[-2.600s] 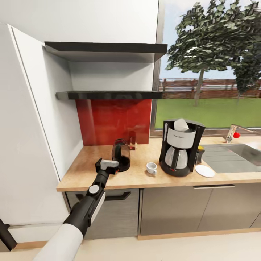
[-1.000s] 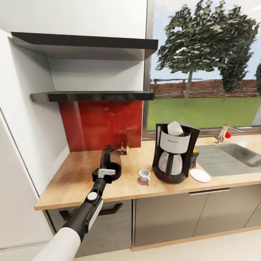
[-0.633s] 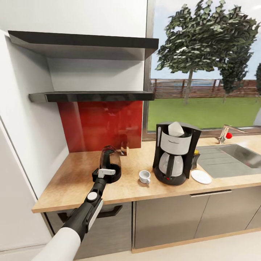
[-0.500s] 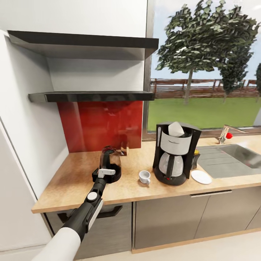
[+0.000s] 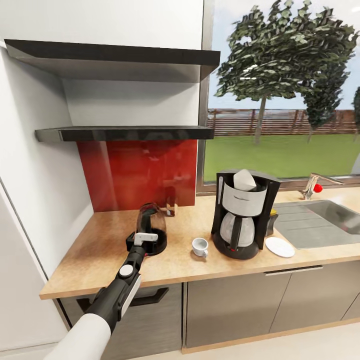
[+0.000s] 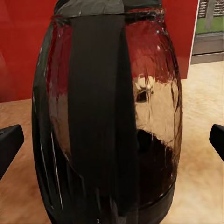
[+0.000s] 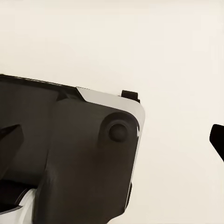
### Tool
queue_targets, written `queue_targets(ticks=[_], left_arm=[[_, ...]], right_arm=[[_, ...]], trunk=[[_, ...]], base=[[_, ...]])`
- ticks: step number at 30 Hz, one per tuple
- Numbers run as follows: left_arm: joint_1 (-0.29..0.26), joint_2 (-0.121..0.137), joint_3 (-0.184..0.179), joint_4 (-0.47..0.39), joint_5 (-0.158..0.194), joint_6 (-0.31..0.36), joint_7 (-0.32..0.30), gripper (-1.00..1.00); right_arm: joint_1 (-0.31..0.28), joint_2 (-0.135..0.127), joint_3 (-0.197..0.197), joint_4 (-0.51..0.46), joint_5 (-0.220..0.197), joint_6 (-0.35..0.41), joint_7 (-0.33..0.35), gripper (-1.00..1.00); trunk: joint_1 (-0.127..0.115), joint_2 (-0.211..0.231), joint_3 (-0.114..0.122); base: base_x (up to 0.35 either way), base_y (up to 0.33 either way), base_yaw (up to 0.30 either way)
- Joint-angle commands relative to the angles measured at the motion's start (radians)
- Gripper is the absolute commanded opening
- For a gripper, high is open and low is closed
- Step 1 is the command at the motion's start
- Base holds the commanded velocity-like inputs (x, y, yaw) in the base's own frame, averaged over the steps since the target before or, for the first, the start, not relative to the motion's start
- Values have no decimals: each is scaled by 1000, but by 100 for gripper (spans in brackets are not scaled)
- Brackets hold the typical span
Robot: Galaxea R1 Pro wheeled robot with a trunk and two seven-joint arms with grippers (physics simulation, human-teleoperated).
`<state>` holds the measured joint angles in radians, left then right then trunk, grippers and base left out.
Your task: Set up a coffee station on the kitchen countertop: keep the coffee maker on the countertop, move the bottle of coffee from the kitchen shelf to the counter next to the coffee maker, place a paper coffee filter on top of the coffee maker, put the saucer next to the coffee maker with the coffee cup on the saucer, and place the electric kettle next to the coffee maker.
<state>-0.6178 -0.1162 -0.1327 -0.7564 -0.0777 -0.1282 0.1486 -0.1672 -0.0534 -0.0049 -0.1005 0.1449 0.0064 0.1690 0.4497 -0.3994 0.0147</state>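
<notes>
One arm, the left, reaches over the table (image 5: pixel 100 255) in the head view, its pincer (image 5: pixel 145 239) at the black handle of the electric kettle (image 5: pixel 152 227). Right of the kettle sit the coffee cup (image 5: pixel 200 246), the coffee maker (image 5: pixel 244 212) with the paper coffee filter (image 5: pixel 244 179) on top, then the saucer (image 5: pixel 280 246).

From the left wrist, the kettle's handle (image 6: pixel 95 107) stands between widely spread fingertips (image 6: pixel 9 140), untouched.

From the right wrist, the right pincer's fingertips (image 7: pixel 218 137) sit wide apart, over a dark robot part (image 7: pixel 60 154).
</notes>
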Motion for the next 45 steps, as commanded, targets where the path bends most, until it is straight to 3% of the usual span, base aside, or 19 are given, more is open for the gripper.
queue_targets(ticks=[1, 22, 23, 45], left_arm=[[0, 0, -3, 1, -8, -2, 8, 100], [4, 1, -4, 2, -10, -1, 7, 100], [4, 1, -4, 2, -11, 0, 8, -100], [13, 0, -3, -2, -8, -4, 9, -100]], right_arm=[[0, 0, -1, -1, 8, 0, 3, 100], [0, 0, -1, -1, 9, 0, 3, 100], [0, 0, -1, -1, 9, 0, 3, 100], [0, -1, -1, -1, 9, 0, 3, 100]], trunk=[[0, -1, 0], [0, -1, 0], [0, -1, 0], [0, -1, 0]], base=[[0, 0, 0], [22, 0, 0], [0, 0, 0], [0, 0, 0]])
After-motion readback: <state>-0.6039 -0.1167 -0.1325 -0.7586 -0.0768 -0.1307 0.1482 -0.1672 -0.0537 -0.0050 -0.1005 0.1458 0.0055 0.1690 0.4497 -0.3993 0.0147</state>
